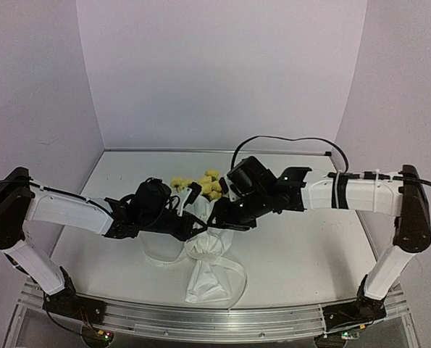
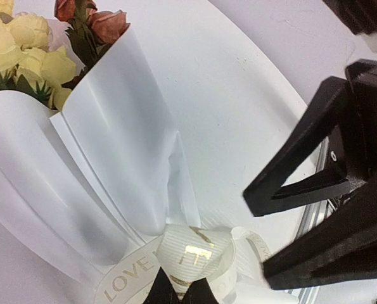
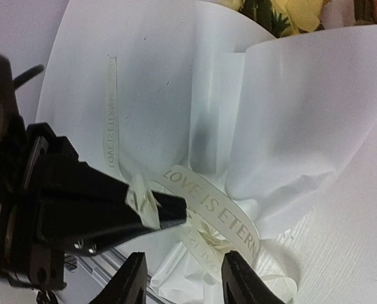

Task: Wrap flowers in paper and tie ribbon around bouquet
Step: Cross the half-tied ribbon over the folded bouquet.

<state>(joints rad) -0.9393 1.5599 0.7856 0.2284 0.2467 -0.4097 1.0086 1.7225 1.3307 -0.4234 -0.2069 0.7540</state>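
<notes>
Cream ribbon (image 2: 188, 252), its printed lettering legible, is pinched in the left gripper (image 2: 180, 290). The jaws are closed on a folded loop of it at the neck of the bouquet (image 1: 206, 250).

Right gripper (image 3: 185, 278): jaws apart, holding nothing, poised just beside the same loop. A band of ribbon runs past its fingertips.

Outward: the ribbon encircles the narrow waist of the paper (image 2: 121, 145), which is already rolled into a cone. Flowers (image 2: 26, 54) poke from the wide end, yellow heads plus reddish-brown ones. The bouquet lies on the table (image 1: 309, 254), between the two arms.

Judgement: wrapping done. The ribbon is round the neck and partly looped, but a finished knot or bow cannot be confirmed. Remaining: cinch the tie, then release.
</notes>
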